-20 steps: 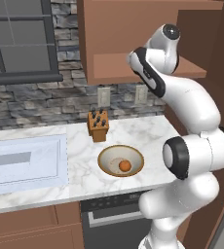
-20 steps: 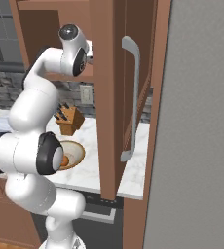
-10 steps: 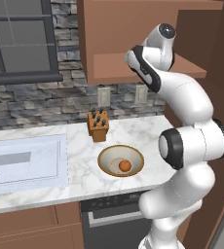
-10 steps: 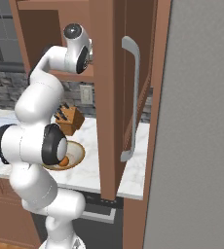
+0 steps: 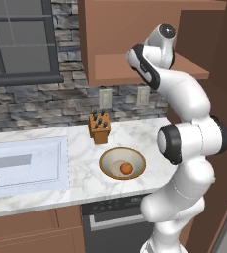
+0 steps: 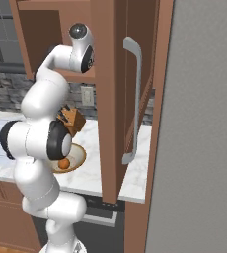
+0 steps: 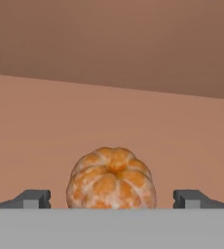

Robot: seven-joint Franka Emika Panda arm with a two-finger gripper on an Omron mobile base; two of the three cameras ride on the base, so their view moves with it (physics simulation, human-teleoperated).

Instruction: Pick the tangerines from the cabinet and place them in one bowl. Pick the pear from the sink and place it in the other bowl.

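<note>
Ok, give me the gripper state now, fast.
Gripper: open, holding nothing; its fingertips stand apart on either side of a tangerine on the cabinet shelf, not closed on it.

One tangerine (image 7: 111, 179) on the cabinet (image 7: 109, 121) shelf (between the tool (image 7: 112, 199) fingertips), another (image 5: 127, 168) in the bowl (image 5: 107, 159).

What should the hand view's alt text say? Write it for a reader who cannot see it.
A tangerine sits on the reddish-brown shelf of the cabinet, centred between the open gripper and its two dark fingertips, which stand clear of the fruit on either side.
</note>
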